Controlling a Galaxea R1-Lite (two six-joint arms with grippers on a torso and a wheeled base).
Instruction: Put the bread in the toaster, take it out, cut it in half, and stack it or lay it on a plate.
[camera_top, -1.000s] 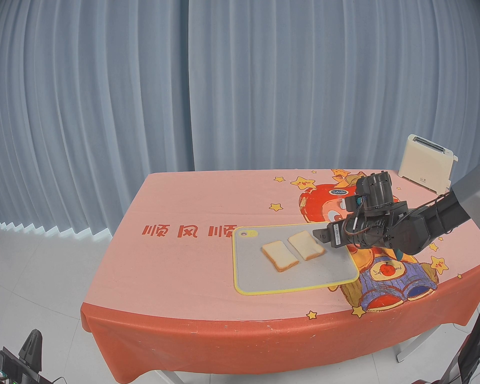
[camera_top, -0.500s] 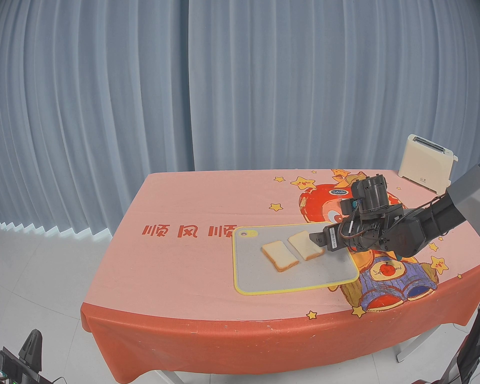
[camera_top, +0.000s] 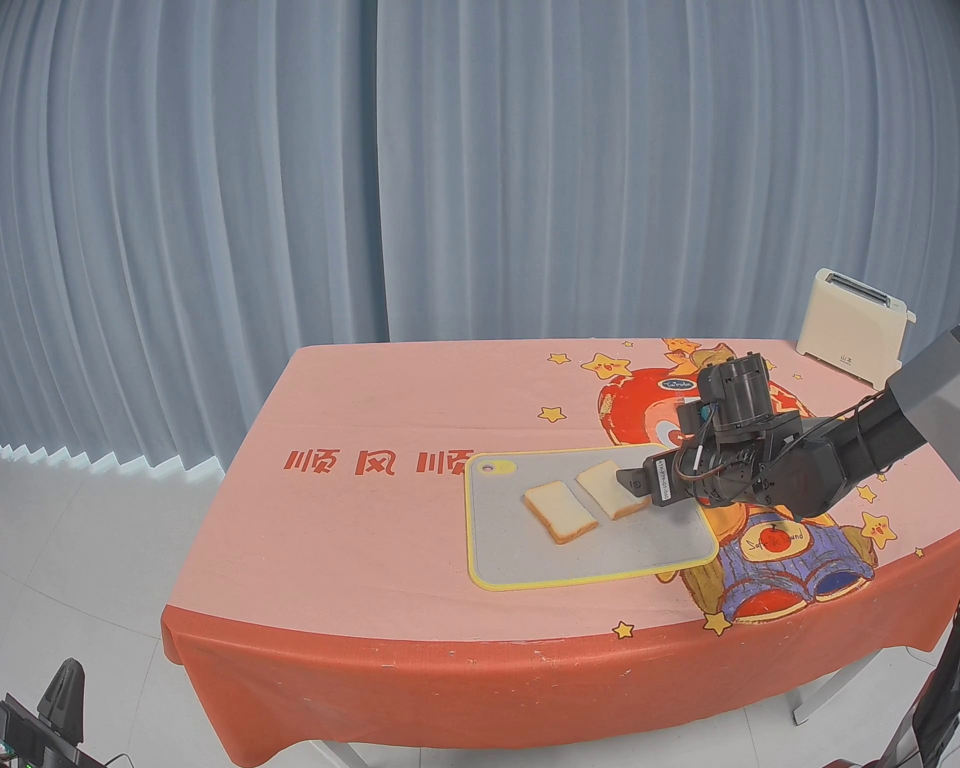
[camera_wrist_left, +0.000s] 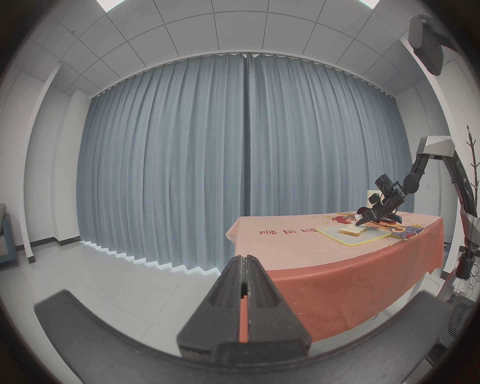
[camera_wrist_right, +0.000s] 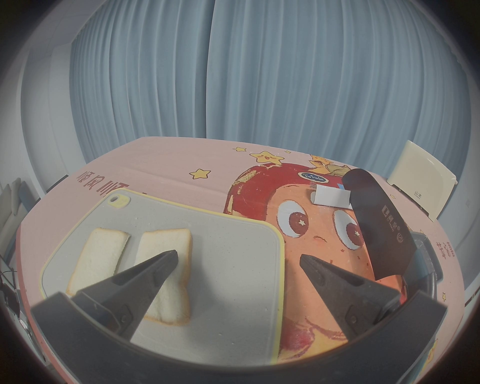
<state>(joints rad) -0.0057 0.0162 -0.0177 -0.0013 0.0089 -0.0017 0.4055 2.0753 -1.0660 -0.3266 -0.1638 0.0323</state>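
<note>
Firstly, item 1: tablecloth (camera_top: 380, 540), salmon pink, printed with red characters, yellow stars and a cartoon figure.

Item 2: cutting board (camera_top: 560, 560), grey with a yellow rim, lying flat on the cloth beside the cartoon.

Item 3: toaster (camera_top: 855, 325), cream, at the far right corner of the table. It has a small dark mark on its side, too small to read.

Item 4: right gripper (camera_top: 632, 480), jaws wide apart, low over the board's toaster-side edge.

Item 5: left gripper (camera_wrist_left: 243, 270), jaws pressed together, well away from the table.

Item 6: dark blade (camera_wrist_right: 380, 225), bearing pale print too fine to read, beyond the board over the cartoon.

Item 7: 2 bread halves, pale crumb with tan crust, side by side on the board with a narrow gap between them. 1 half (camera_top: 612, 489) lies partly under 1 finger (camera_wrist_right: 150, 275) of the right gripper; whether they touch cannot be told. The other half (camera_top: 559, 510) lies outside the jaws.
</note>
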